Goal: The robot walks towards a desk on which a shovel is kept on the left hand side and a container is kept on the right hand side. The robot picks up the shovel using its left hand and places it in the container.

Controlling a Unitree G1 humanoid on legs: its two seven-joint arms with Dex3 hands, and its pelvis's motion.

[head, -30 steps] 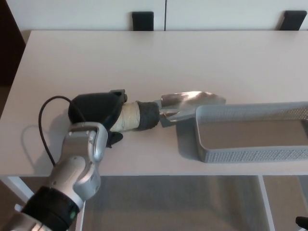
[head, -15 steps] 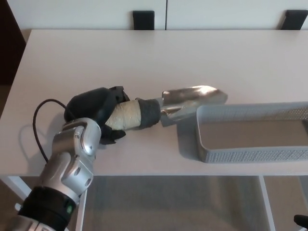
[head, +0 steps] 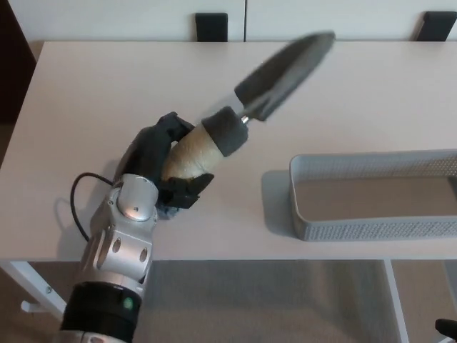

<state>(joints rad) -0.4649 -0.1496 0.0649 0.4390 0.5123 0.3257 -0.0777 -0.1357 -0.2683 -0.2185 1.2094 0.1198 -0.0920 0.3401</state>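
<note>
While gripped at its wrapped handle by the closed left hand (head: pixel 161 161), shovel (head: pixel 264 86) angles blade-up, off the desk (head: pixel 86 93). Tilt likely clears the rim of the container (head: pixel 371 229), empty, to the right.

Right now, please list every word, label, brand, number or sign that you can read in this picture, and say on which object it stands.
None can be read.
shovel: no text visible; its blade is motion-blurred.
container: only mesh pattern, no label.
left hand: no marking visible.
desk: plain.
</note>
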